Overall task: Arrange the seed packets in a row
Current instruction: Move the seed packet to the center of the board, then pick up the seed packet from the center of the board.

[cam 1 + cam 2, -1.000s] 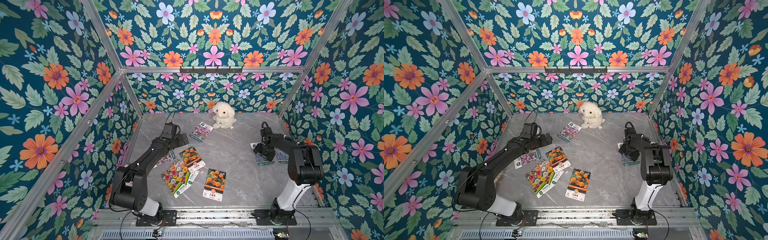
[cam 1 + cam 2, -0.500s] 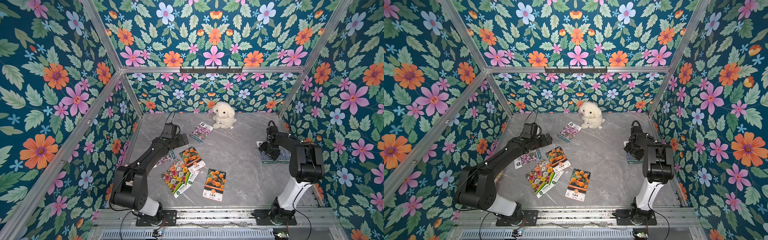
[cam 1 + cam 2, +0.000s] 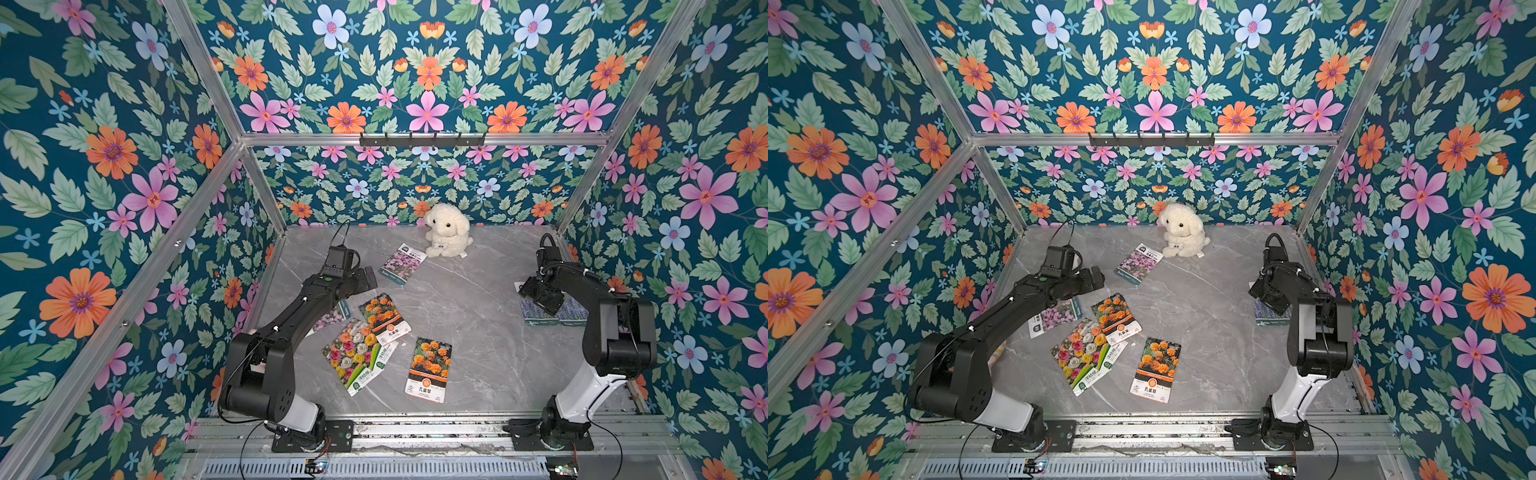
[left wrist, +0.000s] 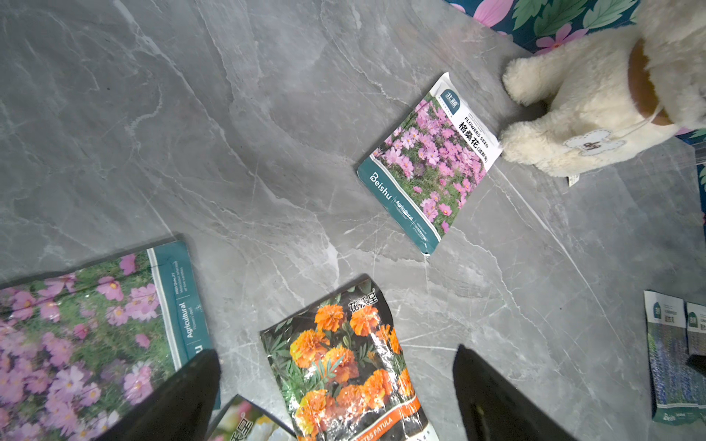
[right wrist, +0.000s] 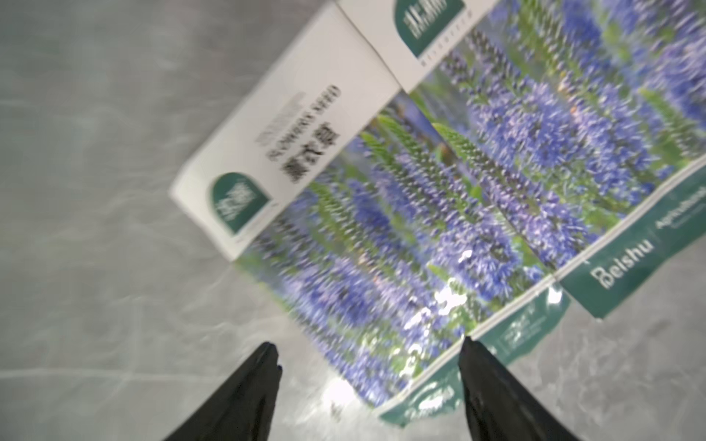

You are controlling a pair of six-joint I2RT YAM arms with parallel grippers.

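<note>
L arm reaches in from the near-left corner, L gripper up off the grey table, claw spread wide w/ nothing btwn the fingers. Under the L forearm lies 1st pink-purple pkt, flat, partly hidden by the arm in both top views. Just right of it sit the multicolour pkts, two stacked askew so the lower one's white edge peeks out. The far marigold pkt is tilted, w/ its near end lapping over their far corner. Further back & well apart from that cluster is 2nd pink-purple pkt, angled. Its far corner is right at the paw of the white plush dog, which sits vs the back wall; touching or just shy, can't tell. Near marigold pkt lies alone toward the front edge, near the multicolour pair but not touching. Over by the R wall, R gripper is low over the lavender pkts, claw spread, pinching nothing. The right wrist view is blurred, but the fingertips stand apart w/ a corner of one lavender pkt showing btwn them. Those two lie flat side by side, long edges meeting. Overall the pkts are scattered, not in a row yet
</note>
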